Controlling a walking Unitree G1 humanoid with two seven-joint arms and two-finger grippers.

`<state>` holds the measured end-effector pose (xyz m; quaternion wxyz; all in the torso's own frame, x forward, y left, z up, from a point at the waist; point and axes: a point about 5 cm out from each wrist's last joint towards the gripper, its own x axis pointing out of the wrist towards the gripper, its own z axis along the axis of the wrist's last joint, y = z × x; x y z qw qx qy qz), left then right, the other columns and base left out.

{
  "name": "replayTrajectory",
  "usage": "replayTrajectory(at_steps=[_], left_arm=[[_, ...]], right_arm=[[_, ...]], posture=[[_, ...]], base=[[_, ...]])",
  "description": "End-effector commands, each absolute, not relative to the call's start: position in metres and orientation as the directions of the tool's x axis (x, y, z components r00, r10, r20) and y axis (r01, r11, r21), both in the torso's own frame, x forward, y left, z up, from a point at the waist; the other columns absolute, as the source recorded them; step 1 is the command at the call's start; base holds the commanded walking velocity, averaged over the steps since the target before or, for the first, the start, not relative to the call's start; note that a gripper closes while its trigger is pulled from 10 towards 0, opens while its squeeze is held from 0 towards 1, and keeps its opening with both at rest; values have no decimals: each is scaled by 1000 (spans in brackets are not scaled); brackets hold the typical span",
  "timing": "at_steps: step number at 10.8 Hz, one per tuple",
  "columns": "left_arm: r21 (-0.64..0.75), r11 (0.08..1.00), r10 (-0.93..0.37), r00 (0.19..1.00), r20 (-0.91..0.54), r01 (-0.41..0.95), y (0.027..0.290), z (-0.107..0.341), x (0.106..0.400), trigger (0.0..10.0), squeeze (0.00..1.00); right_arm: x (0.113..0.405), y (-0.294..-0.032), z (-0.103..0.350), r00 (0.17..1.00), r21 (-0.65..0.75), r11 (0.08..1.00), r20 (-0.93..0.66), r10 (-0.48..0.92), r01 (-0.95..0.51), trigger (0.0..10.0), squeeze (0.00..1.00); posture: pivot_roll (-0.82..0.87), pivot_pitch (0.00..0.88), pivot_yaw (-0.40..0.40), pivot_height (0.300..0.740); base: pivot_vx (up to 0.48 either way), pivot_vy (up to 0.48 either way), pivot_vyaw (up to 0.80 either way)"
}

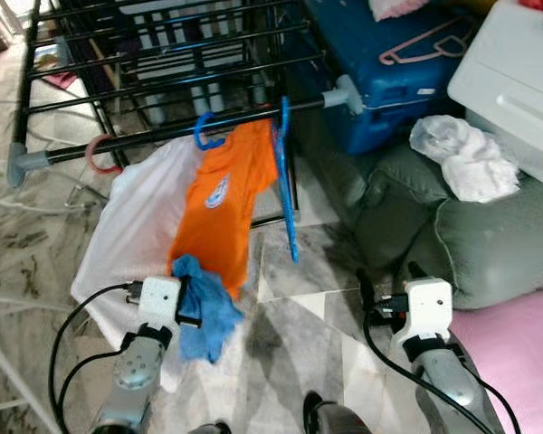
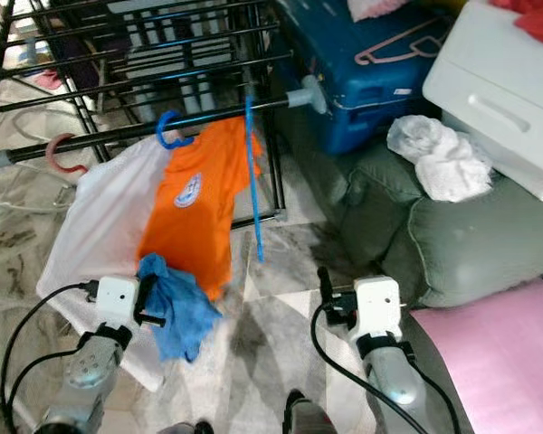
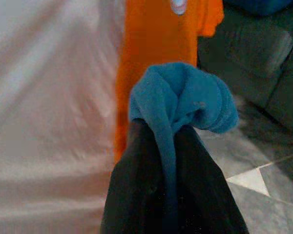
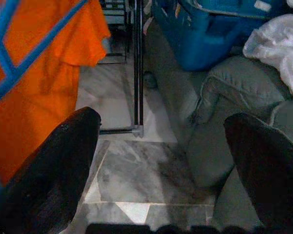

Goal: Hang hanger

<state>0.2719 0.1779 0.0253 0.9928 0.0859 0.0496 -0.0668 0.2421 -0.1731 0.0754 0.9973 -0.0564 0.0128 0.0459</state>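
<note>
A black drying rack's front bar (image 1: 163, 136) carries an orange shirt (image 1: 226, 199) on a blue hanger hook (image 1: 204, 136). A white garment (image 1: 136, 226) hangs beside it on a pink hook (image 1: 98, 154). An empty blue hanger (image 1: 288, 181) hangs edge-on at the shirt's right. My left gripper (image 3: 168, 141) is low in front of the shirt, shut on a bunched blue cloth (image 1: 208, 312). My right gripper (image 4: 161, 146) is open and holds nothing, low over the floor to the right of the rack.
A blue suitcase (image 1: 380, 90) with a pink hanger (image 1: 425, 43) on top stands behind the rack's right end. Grey cushions (image 1: 452, 235) carry a white cloth (image 1: 466, 158); a white box (image 1: 516, 81) and pink blanket (image 1: 525, 334) lie right. Marble floor (image 1: 299, 307) lies between my arms.
</note>
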Motion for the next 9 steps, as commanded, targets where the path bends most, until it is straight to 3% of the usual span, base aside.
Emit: replayTrajectory(at_steps=[1, 6, 7, 9], left_arm=[[160, 979, -103, 986, -133, 124, 189, 19, 267, 10000, 0], [159, 973, -139, 976, -165, 166, 182, 14, 273, 10000, 0], [121, 945, -283, 947, -155, 303, 152, 17, 280, 10000, 0], [110, 919, -384, 923, 31, 379, 122, 58, 296, 10000, 0]], right_arm=[[242, -171, 74, 995, -103, 989, -31, 99, -102, 10000, 0], [243, -169, 75, 995, -104, 990, -22, 97, -98, 10000, 0], [246, -174, 78, 997, -114, 991, -8, 73, -73, 10000, 0], [251, -179, 84, 998, -127, 990, 10, 60, -58, 10000, 0]], posture=[[-143, 188, 47, 740], [-157, 183, 54, 740], [-175, 178, 63, 740], [-182, 184, 64, 740]], base=[[0, 480, 0], [0, 480, 0], [0, 0, 0], [0, 0, 0]])
